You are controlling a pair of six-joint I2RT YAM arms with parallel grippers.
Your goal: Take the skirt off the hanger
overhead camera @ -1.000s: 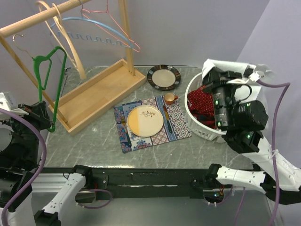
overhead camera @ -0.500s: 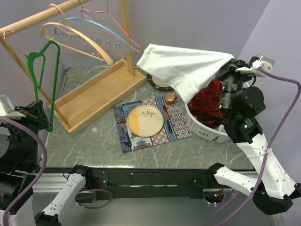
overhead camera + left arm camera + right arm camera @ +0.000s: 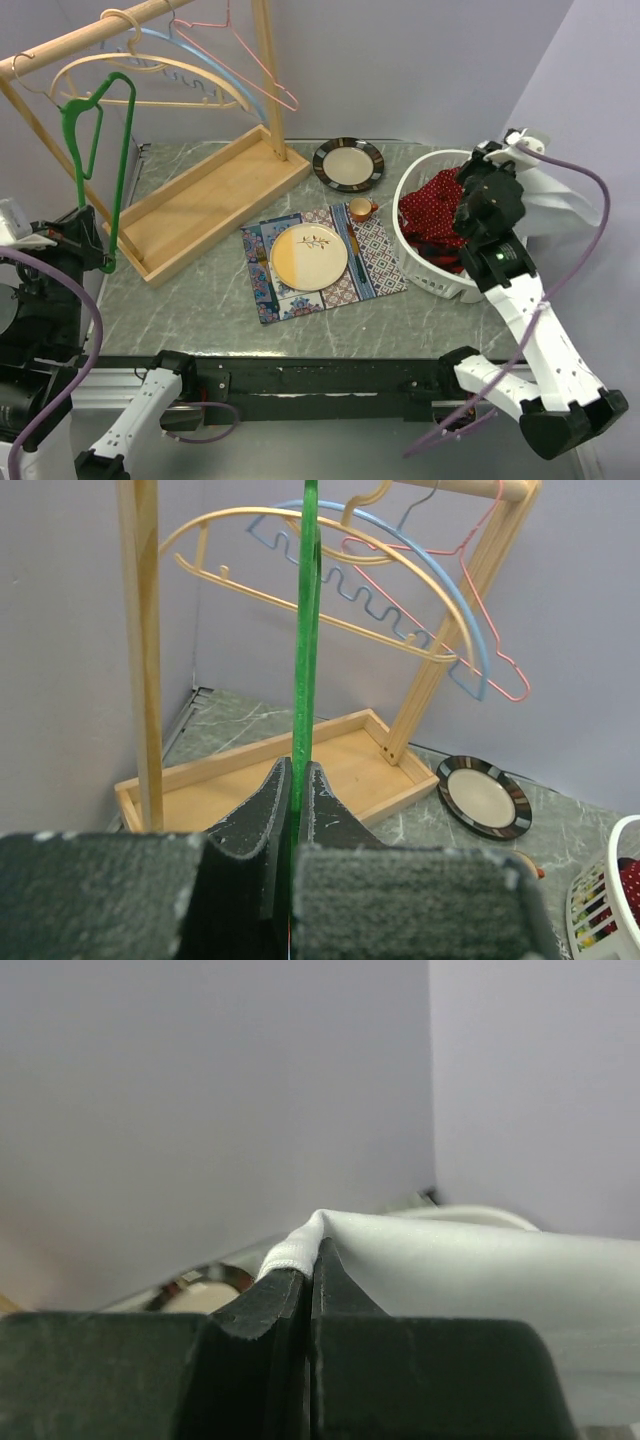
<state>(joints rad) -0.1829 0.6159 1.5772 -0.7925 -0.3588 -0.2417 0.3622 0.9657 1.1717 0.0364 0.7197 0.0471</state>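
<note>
The white skirt [image 3: 562,203] is off the green hanger [image 3: 122,170] and hangs bunched just right of the white basket [image 3: 412,262]. My right gripper [image 3: 503,152] is shut on the skirt's elastic edge [image 3: 300,1240], raised above the basket's far right rim; white cloth [image 3: 480,1272] drapes off to the right in its wrist view. My left gripper [image 3: 100,262] is shut on the bottom of the bare green hanger [image 3: 304,630], which hangs by its hook from the wooden rack. The black jaws [image 3: 297,772] pinch the green bar.
A wooden rack [image 3: 200,190] with a tray base holds tan [image 3: 150,75], blue and pink wire hangers. A placemat with a cream and orange plate [image 3: 308,256], a small cup [image 3: 359,208] and a dark-rimmed plate [image 3: 348,164] lie mid-table. Red dotted clothing [image 3: 432,215] fills the basket.
The skirt, spread wide over the table half a second ago, has swung right and now hangs beside the basket. The right arm has straightened. The rack's hangers are swinging.
</note>
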